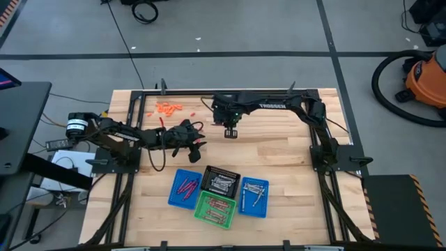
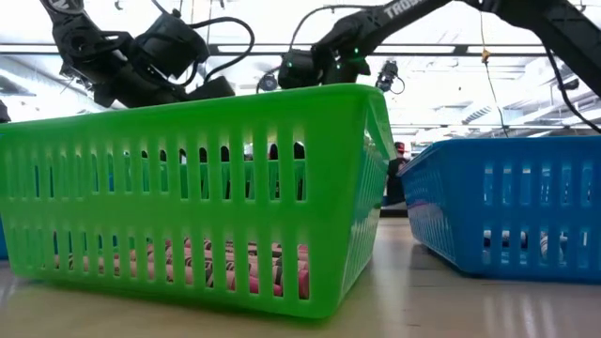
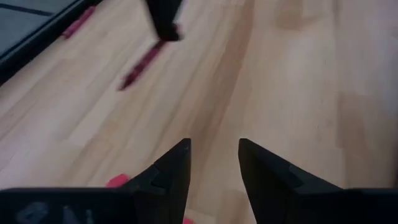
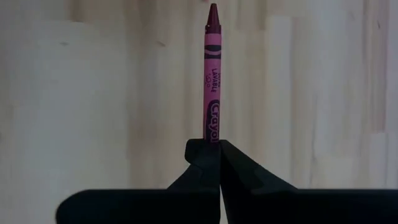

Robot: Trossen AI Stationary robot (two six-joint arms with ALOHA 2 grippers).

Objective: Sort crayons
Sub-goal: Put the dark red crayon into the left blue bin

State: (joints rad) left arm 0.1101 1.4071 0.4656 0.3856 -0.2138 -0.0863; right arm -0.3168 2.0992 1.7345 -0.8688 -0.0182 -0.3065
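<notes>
My right gripper (image 1: 230, 132) hovers over the table's far middle, shut on a maroon crayon (image 4: 212, 74). That crayon also shows in the left wrist view (image 3: 144, 61). My left gripper (image 1: 200, 146) is open and empty above bare wood just to its left, fingers apart (image 3: 214, 144). A pile of orange-red crayons (image 1: 168, 108) lies on the table at the far left. More crayons lie in the left blue basket (image 1: 185, 188), the black basket (image 1: 220, 181), the green basket (image 1: 214, 208) and the right blue basket (image 1: 254, 196). My right gripper pinches the crayon's blunt end (image 4: 212, 134) between its two fingertips. The crayon runs along the fingers and sticks out straight past them, its pointed tip (image 4: 212, 11) farthest from the gripper. It is lifted clear of the table.
The four baskets stand in a cluster at the near middle; the green one (image 2: 188, 188) and a blue one (image 2: 507, 207) fill the low view. A reddish stick (image 3: 78, 23) lies near the table's edge in the left wrist view. Bare wood lies right of the grippers.
</notes>
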